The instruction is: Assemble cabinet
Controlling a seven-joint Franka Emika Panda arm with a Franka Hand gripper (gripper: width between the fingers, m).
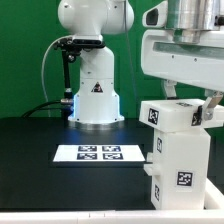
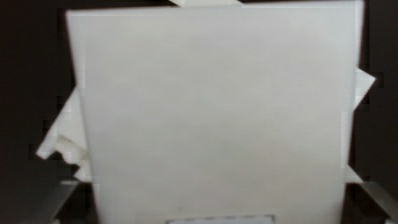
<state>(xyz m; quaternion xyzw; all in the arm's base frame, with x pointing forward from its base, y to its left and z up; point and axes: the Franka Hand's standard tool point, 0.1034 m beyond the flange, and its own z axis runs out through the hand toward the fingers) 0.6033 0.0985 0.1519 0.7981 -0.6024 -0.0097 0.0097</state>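
The white cabinet body (image 1: 182, 165) stands upright at the exterior view's right, with black-and-white tags on its side. My gripper (image 1: 192, 106) hangs just above it, shut on a white cabinet piece (image 1: 170, 116) that carries a tag and sits at the body's top. In the wrist view this piece shows as a broad flat white panel (image 2: 214, 110) filling most of the picture. My gripper (image 2: 217, 208) has a finger against each side edge of it. Another white part (image 2: 59, 145) sticks out, tilted, from behind the panel.
The marker board (image 1: 100, 153) lies flat on the black table in front of the robot base (image 1: 96, 100). A green wall stands behind. The table's front edge runs close below the cabinet body.
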